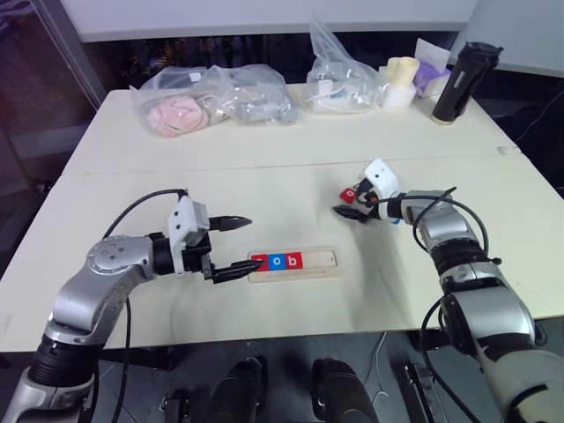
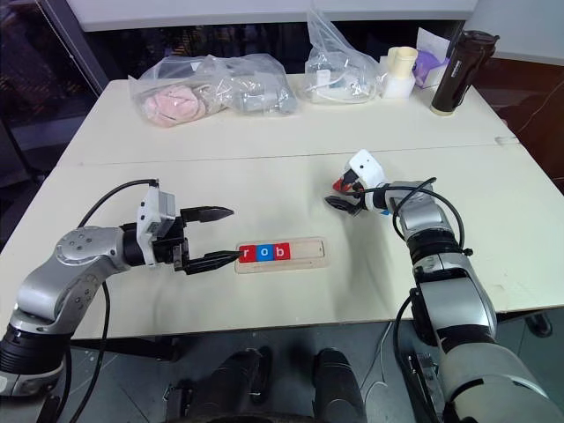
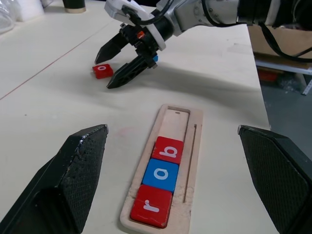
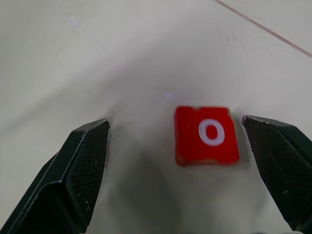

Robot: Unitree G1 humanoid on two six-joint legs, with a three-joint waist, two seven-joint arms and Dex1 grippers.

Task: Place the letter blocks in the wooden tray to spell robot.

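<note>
The wooden tray [image 1: 293, 263] lies flat on the pale table [image 1: 291, 132], and everything here is placed from it. Three letter blocks sit in its groove at the end nearest the left gripper [image 1: 238, 246]: a red r block [image 3: 152, 206], a blue o block [image 3: 161, 174] touching it, then a red b block [image 3: 168, 149] touching that. The rest of the groove is bare wood. The left gripper hovers just beside the tray's r end with its two black fingers spread wide apart, holding nothing. Well apart from the tray, beyond its bare end, a loose red o block [image 4: 206, 134] lies flat on the table. The right gripper [image 1: 352, 203] hangs over it, fingers wide apart on either side of it, not clamped. Far beyond the tray, at the table's back edge, lie clear plastic bags [image 1: 216, 97] and a black bottle [image 1: 460, 81].
</note>
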